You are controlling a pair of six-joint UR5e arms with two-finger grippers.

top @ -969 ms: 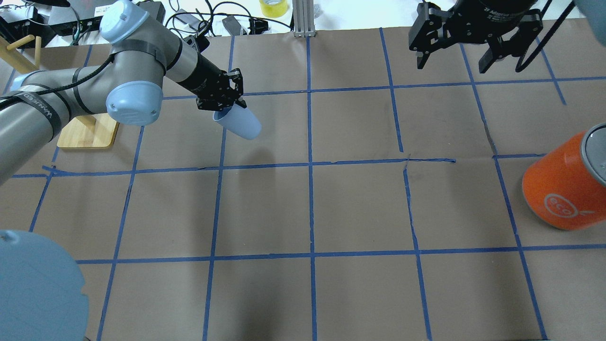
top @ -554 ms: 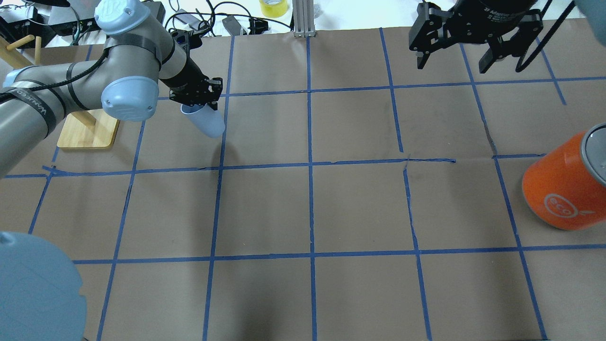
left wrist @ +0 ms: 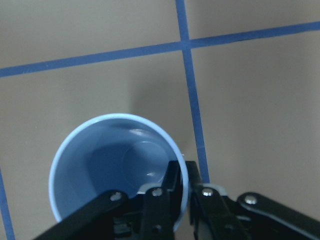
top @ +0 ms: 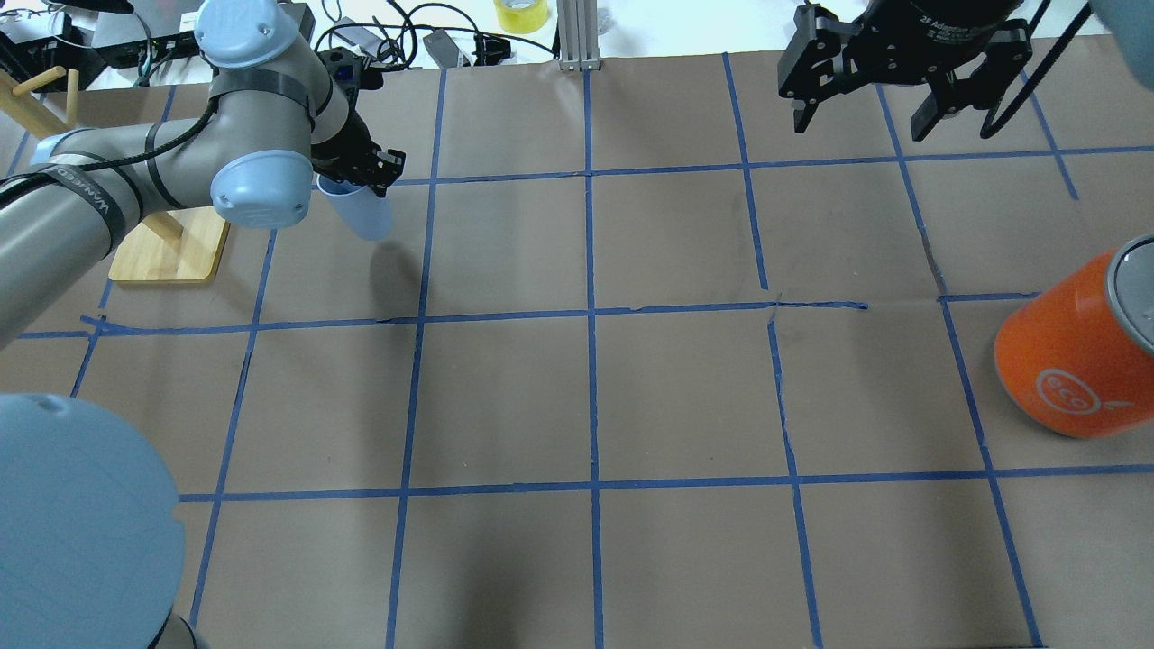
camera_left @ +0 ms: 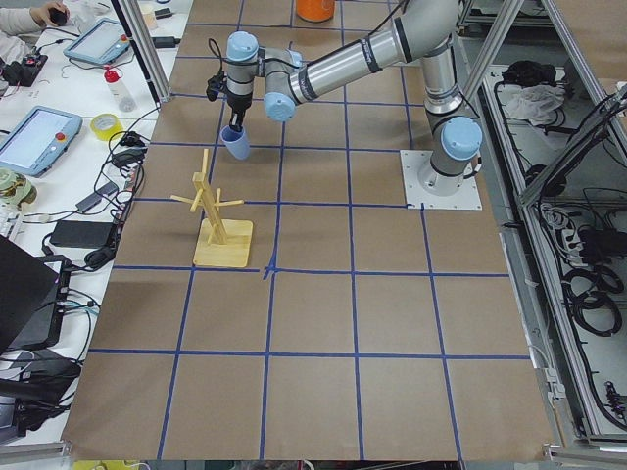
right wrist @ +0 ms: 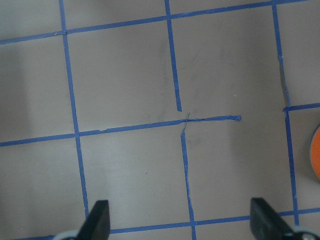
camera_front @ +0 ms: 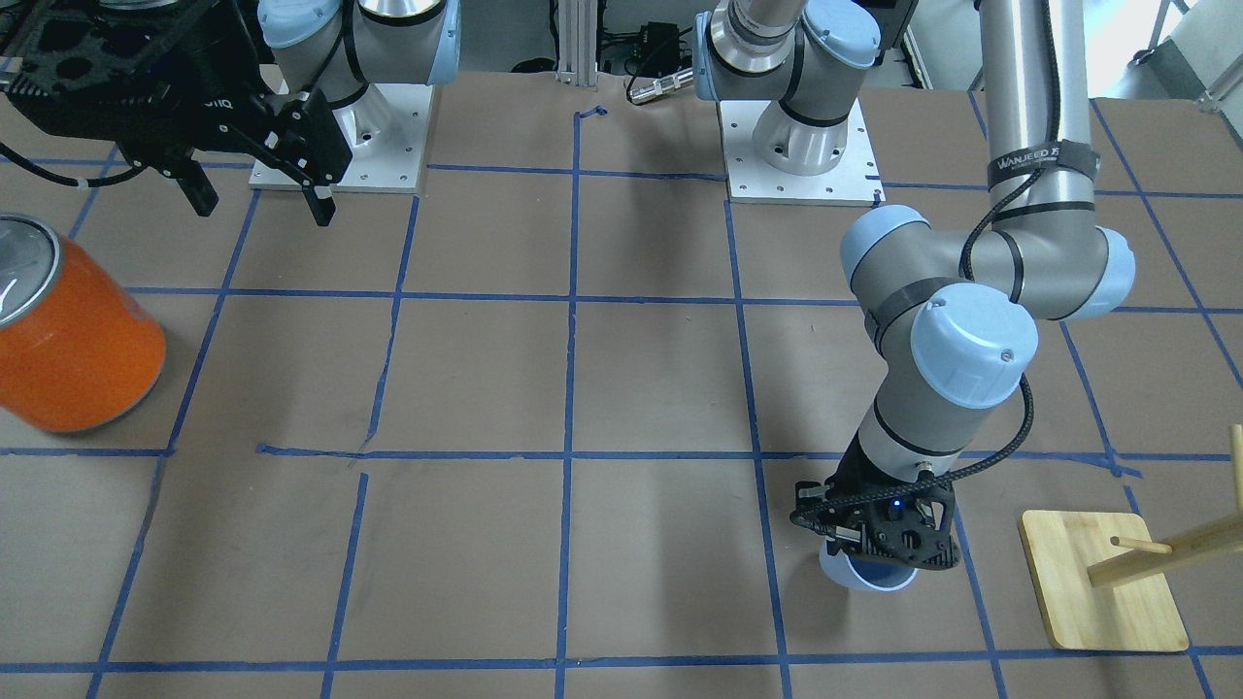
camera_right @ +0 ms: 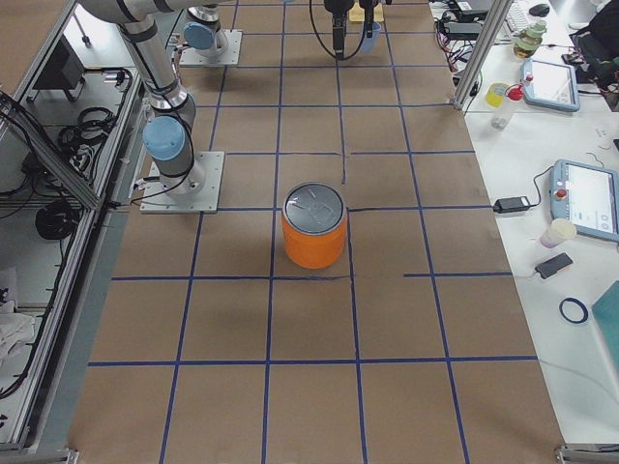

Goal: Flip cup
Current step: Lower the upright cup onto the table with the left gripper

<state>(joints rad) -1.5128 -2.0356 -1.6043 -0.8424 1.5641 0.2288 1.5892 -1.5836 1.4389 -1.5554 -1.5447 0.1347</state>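
Left gripper (top: 359, 180) pinches the cup (top: 362, 214) by its rim, 1 finger inside, 1 outside. Cup hangs mouth up, near upright, just beside the wooden rack (top: 171, 255); it looks clear of the paper. Right gripper (top: 863, 124) gapes wide, empty, well apart. I judge the turn done and set-down pending: lower straight, seat base flat, then release.

In the front-facing view you lose most of the cup (camera_front: 874, 581): the left gripper (camera_front: 867, 555) sits over it, leaving only a sliver of rim beneath. From that wrist's camera, the rim nearest the palm is hidden behind the fingers (left wrist: 160, 210) and cut by the bottom edge. The right gripper (right wrist: 181, 220) shows you only two fingertips, and the orange canister (right wrist: 316, 152) out to its side is clipped to a sliver.
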